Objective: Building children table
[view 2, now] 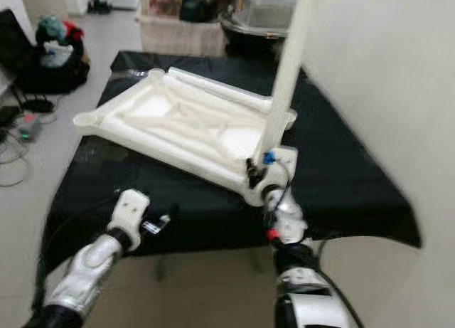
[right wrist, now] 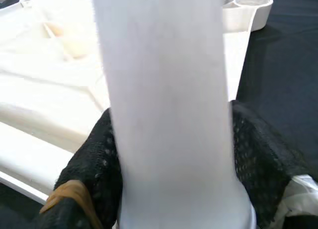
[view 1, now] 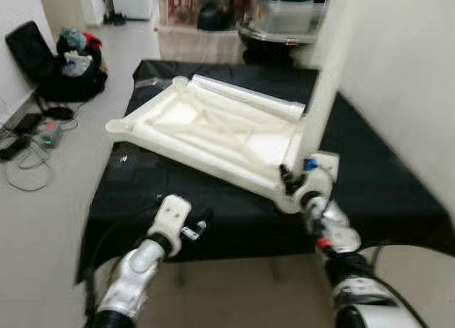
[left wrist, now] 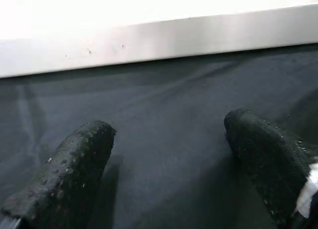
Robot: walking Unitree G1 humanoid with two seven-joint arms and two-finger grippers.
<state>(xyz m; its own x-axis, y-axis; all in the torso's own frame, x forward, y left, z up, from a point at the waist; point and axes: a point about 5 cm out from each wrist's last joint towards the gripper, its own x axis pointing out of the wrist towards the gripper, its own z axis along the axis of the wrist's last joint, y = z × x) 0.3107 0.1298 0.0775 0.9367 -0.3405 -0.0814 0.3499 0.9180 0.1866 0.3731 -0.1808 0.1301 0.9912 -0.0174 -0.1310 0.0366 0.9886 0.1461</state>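
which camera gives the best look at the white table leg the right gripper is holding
The right eye view: the upright white plastic table leg shows along its length, standing at a corner of the upside-down white tabletop, with the right gripper at its base. The right wrist view shows a close section between the fingers.

I can't read any words, numbers or signs here. The white table top [view 1: 213, 132] and the white leg [view 1: 321, 86] are plain, and so is the black cloth [view 1: 384, 178] under them. The boxes [view 1: 186, 2] far back have some colours on them, but they are too blurry to read.
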